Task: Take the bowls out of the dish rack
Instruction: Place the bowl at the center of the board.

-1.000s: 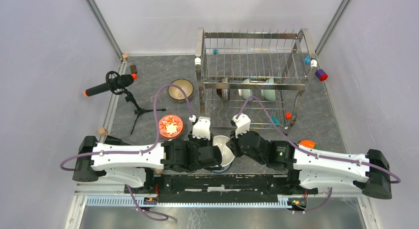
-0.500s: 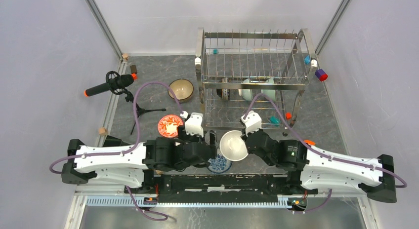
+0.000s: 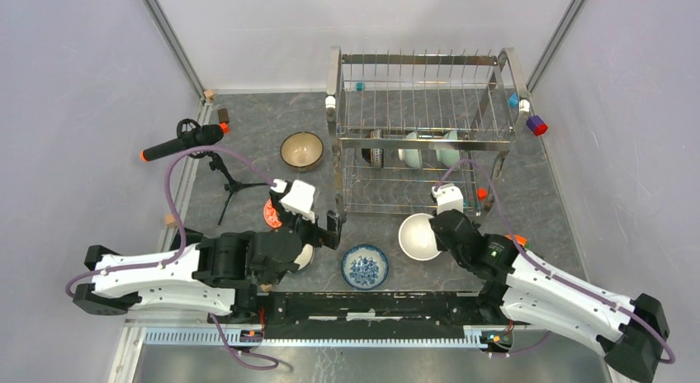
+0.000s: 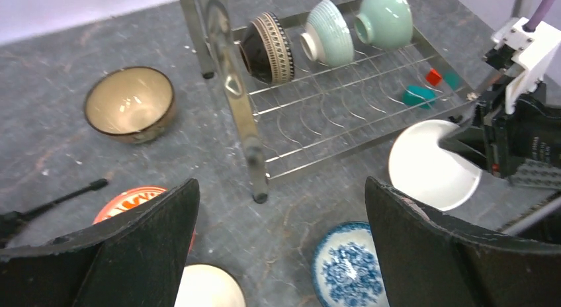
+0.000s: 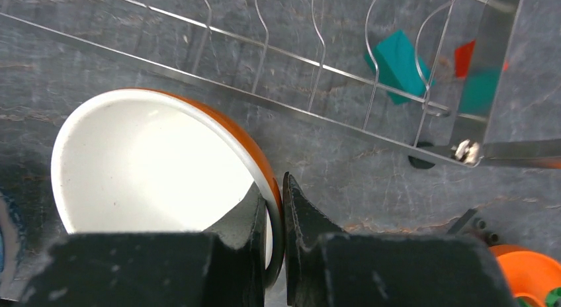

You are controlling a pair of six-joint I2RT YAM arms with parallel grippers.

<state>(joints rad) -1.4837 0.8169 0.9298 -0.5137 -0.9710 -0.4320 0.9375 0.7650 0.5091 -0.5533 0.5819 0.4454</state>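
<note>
Orange bowl, mouth apparently upward, rim pinched by right fingers.

Worktop: dark grey, marbled surface.
Dish rack: stands on its legs at the far right half.
Tan bowl: upright, dark rim, just left of the rack.
Red patterned bowl: nearer than the tan one, partly hidden.
Cream bowl: near edge, just beside the red patterned bowl.
Blue-and-white bowl: upright, near edge, centre.
Orange bowl: white inside, in front of the rack; whether it rests on the surface cannot be told.
Tripod: small, black, left side.
Teal block, red block: seen through the rack's lower wires, right end.
</note>
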